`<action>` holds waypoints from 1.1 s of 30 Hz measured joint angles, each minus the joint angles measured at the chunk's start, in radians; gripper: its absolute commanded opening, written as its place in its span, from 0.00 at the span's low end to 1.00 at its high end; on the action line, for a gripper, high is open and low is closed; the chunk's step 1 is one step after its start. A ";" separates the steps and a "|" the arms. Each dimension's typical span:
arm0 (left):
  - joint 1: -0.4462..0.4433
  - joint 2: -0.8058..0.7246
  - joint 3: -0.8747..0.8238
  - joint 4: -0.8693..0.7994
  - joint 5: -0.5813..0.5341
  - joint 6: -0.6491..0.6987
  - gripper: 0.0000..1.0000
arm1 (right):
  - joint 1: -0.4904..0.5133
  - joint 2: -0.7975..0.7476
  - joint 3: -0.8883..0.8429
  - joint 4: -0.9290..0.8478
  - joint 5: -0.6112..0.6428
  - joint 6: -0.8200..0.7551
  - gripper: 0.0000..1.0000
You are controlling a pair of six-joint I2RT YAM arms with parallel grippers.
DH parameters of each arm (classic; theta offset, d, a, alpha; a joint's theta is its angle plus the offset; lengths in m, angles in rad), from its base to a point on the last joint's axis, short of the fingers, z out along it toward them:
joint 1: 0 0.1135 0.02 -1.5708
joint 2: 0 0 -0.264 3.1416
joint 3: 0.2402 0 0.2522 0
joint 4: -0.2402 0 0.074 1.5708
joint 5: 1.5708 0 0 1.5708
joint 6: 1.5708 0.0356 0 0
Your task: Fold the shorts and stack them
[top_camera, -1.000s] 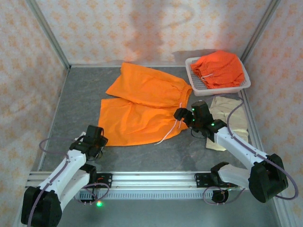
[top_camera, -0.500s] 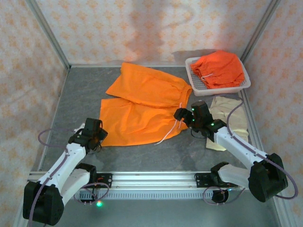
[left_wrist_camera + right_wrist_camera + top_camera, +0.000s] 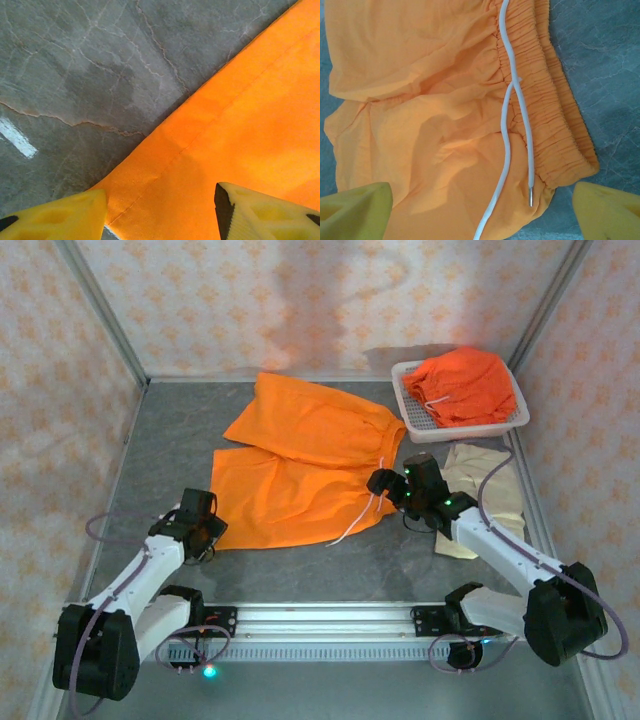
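My left hand (image 3: 203,528) has crept in to near-left corner of spread orange shorts (image 3: 300,470), fingers apart, straddling hem (image 3: 165,145). Shorts flat mid-surface (image 3: 170,440), unmoved. My right hand (image 3: 384,483) unchanged at their waistband, released, above drawstring (image 3: 512,125). Beige shorts (image 3: 492,490) just right of them.

Three shorts are sharing one grey desk (image 3: 165,455): two are showing bright orange, the spread orange shorts (image 3: 300,460) and the bunched orange shorts (image 3: 462,385), and one, the beige shorts (image 3: 492,490), is showing pale tan. One white basket (image 3: 415,412) is standing among them. Two robot arms, the left arm (image 3: 135,580) and the right arm (image 3: 500,545), are reaching in, each showing two yellow fingers (image 3: 55,217). One white drawstring (image 3: 502,40) is trailing over the spread pair.
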 measured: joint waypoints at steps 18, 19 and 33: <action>0.000 0.031 0.010 -0.035 -0.023 0.027 0.64 | 0.000 0.011 0.000 0.000 0.000 0.003 0.92; 0.000 0.035 0.010 -0.035 -0.022 0.027 0.64 | 0.000 0.011 0.000 0.000 0.000 0.004 0.92; 0.000 0.050 0.009 -0.034 -0.014 0.043 0.52 | 0.000 0.026 0.000 0.012 0.000 0.016 0.91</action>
